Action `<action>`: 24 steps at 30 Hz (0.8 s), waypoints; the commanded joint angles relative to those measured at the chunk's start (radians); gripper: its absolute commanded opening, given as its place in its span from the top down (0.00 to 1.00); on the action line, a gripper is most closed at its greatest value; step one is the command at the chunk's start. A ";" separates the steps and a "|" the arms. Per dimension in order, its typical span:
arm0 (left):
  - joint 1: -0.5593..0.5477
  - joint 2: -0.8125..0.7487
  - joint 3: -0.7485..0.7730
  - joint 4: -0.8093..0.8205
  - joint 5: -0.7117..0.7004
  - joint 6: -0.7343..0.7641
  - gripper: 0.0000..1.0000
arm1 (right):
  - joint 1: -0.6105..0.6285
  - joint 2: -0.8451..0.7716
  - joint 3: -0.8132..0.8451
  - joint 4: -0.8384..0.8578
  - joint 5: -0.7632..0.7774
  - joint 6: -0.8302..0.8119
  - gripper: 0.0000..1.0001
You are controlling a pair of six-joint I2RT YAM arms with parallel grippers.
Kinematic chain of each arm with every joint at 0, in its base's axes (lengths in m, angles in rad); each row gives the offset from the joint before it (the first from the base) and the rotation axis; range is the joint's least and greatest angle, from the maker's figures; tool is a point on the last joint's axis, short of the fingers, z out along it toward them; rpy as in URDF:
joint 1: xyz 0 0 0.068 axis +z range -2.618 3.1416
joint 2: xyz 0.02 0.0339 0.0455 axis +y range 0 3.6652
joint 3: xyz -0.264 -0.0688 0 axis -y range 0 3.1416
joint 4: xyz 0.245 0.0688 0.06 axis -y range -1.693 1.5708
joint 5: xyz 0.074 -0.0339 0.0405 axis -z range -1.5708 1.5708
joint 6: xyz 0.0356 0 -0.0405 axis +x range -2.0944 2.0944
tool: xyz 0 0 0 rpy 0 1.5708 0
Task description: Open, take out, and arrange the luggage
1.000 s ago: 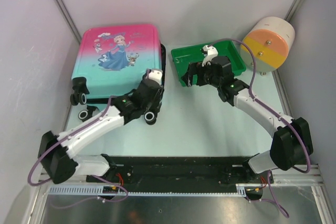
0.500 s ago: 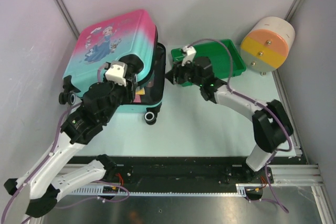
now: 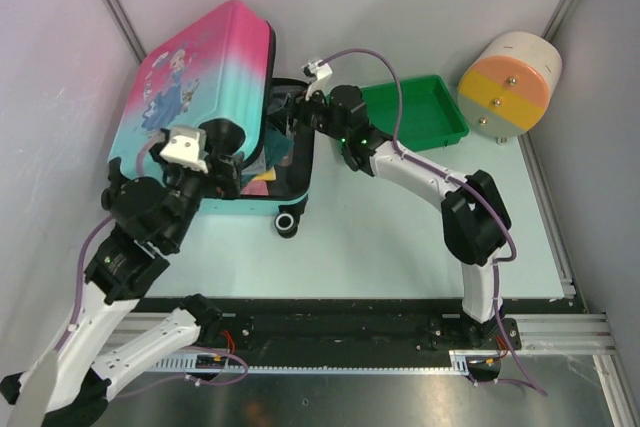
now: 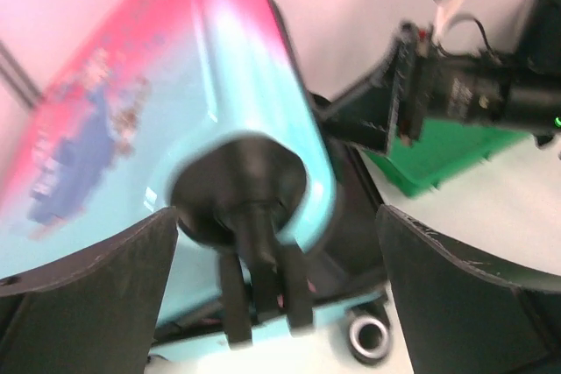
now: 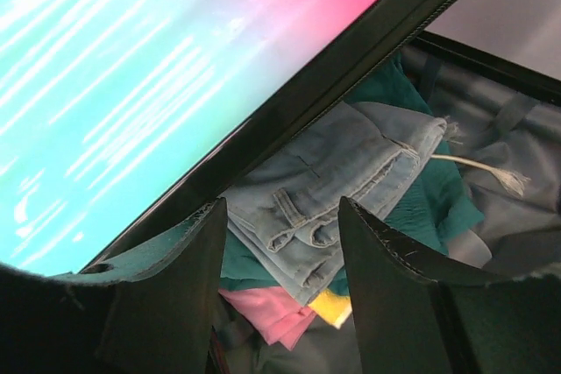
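The luggage (image 3: 190,77), a pink-to-teal hard-shell suitcase, stands at the back left with its lid swung up and leaning left. Its lower shell (image 3: 297,162) lies open and holds folded jeans (image 5: 351,164), a teal garment (image 5: 443,199) and pink (image 5: 263,308) and yellow cloth. My left gripper (image 3: 232,159) is open at the lid's near corner. In the left wrist view its jaws (image 4: 279,216) stand wide on either side of a black wheel (image 4: 250,186), not touching it. My right gripper (image 3: 288,117) reaches into the gap under the lid, open (image 5: 280,208), with the jeans just beyond its tips.
A green plastic tray (image 3: 420,112) sits right of the suitcase, just behind the right arm. A white-and-orange cylinder (image 3: 510,77) stands at the back right corner. Walls close in on the left and right. A suitcase wheel (image 3: 287,223) rests on the table in front.
The lid has swung further up and to the left. My left gripper has opened wide at the lid's corner. My right gripper has moved left from the tray into the suitcase opening.
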 commanded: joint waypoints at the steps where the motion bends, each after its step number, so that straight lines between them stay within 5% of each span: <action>1: 0.022 -0.007 0.081 0.189 -0.157 0.262 0.00 | 0.030 0.007 0.078 0.117 -0.002 0.014 0.41; 4: 0.033 -0.033 0.158 0.176 -0.044 0.432 0.00 | 0.038 0.016 0.086 0.118 -0.013 0.014 0.41; 6: 0.033 -0.048 0.216 0.044 0.310 0.521 0.02 | 0.050 0.025 0.101 0.124 -0.025 0.011 0.40; 8: 0.033 -0.036 0.259 -0.144 0.577 0.532 0.05 | 0.063 0.041 0.128 0.132 -0.028 0.006 0.40; 11: 0.033 0.046 0.279 -0.315 0.695 0.477 0.12 | 0.081 0.062 0.159 0.134 -0.027 -0.001 0.40; 17: -0.002 0.133 0.120 -0.378 0.657 0.396 0.25 | 0.103 0.078 0.219 0.124 -0.022 -0.026 0.38; 24: -0.010 0.170 -0.017 -0.262 0.307 0.354 0.25 | 0.109 0.091 0.273 0.134 -0.027 -0.037 0.37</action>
